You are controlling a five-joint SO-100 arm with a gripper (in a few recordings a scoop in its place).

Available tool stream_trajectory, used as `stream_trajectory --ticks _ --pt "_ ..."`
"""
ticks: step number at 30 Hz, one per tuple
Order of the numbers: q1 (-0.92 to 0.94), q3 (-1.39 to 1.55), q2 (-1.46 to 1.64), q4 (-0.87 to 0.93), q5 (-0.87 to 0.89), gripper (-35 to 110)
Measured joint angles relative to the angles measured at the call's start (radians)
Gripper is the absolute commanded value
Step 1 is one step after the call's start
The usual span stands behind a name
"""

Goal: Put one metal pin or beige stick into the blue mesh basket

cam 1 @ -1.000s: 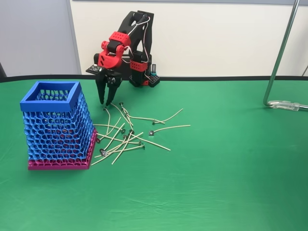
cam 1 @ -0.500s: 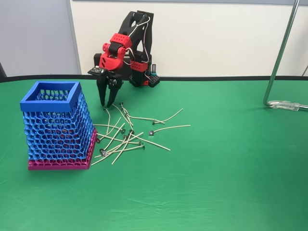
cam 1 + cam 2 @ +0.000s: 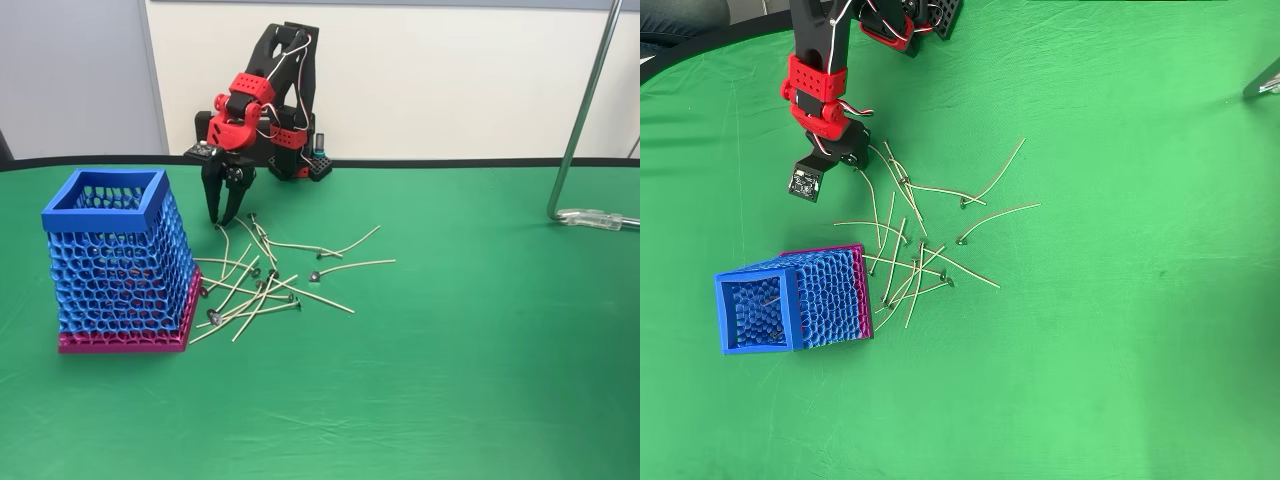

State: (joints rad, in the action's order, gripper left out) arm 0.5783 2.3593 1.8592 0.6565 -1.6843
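Note:
Several thin beige sticks [image 3: 255, 290] with small dark metal discs lie scattered on the green cloth, just right of the blue mesh basket [image 3: 105, 205] with its magenta base. In the overhead view the sticks [image 3: 905, 270] spread from the basket [image 3: 755, 280] up toward the arm, and a beige stick shows inside the basket. My gripper [image 3: 218, 222] points down at a slant over the far left end of the pile, its black fingers a small gap apart, with nothing held. From above, the gripper [image 3: 856, 160] sits at the top ends of the nearest sticks.
The arm's base [image 3: 295, 150] stands at the back edge of the table. A metal pole [image 3: 585, 110] rises at the right, and its foot [image 3: 600, 218] rests on the cloth. Open green cloth lies in front and to the right.
The gripper has sunk a little toward the far end of the stick pile and tilted slightly. Sticks and basket have not moved.

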Motion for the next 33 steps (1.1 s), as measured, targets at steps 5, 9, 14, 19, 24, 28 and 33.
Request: stream_trajectory --ticks 5,9,14,19,24,28,33 --pt "0.009 0.009 -0.003 -0.014 -0.003 12" --pt "0.009 0.018 -0.003 -0.025 -0.008 10" --pt "0.009 0.026 -0.003 -0.044 -0.009 1" --pt "0.009 0.029 -0.003 -0.057 -0.009 1" --pt "0.011 0.043 -0.005 -0.078 -0.011 1" --pt "0.011 0.043 -0.009 -0.083 -0.011 4" --pt "0.011 0.043 -0.015 -0.087 -0.011 8"
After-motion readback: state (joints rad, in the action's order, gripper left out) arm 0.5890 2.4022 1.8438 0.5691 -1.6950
